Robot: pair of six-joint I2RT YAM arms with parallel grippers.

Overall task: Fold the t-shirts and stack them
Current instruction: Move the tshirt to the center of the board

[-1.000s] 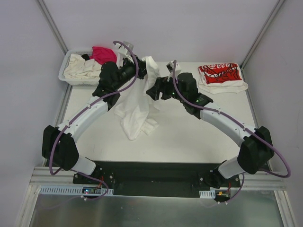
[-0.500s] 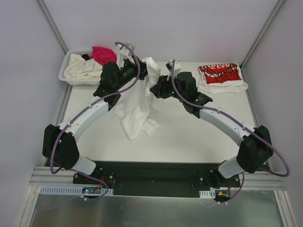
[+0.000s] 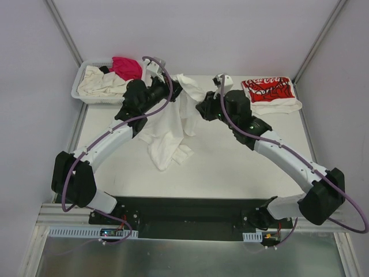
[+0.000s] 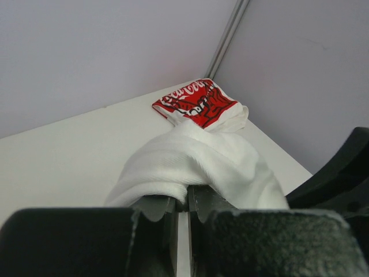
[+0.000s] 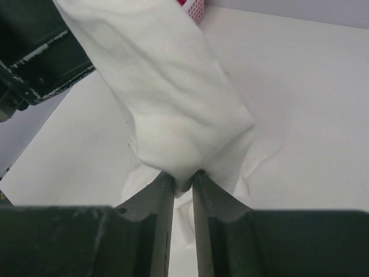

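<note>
A large plain white t-shirt [image 3: 167, 130] hangs bunched between my two grippers, its lower part trailing onto the table. My left gripper [image 3: 174, 89] is shut on the shirt's upper edge; in the left wrist view the cloth [image 4: 196, 161] bulges over the pinched fingertips of the left gripper [image 4: 187, 196]. My right gripper [image 3: 203, 107] is just to the right, and the right wrist view shows the right gripper [image 5: 183, 180] nipping a fold of the same white shirt [image 5: 173, 115]. A folded white shirt with red print [image 3: 268, 93] [image 4: 196, 104] lies at the back right.
A white slotted basket [image 3: 79, 88] stands at the back left, holding a cream shirt [image 3: 101, 84], a magenta shirt [image 3: 126, 66] and a bit of black cloth [image 3: 104, 70]. Grey walls and metal frame posts [image 3: 319, 43] enclose the table.
My right gripper closed from wide open onto a fold of the white shirt and drew to the right, spreading the shirt's top edge. The left gripper kept its hold and barely moved.
</note>
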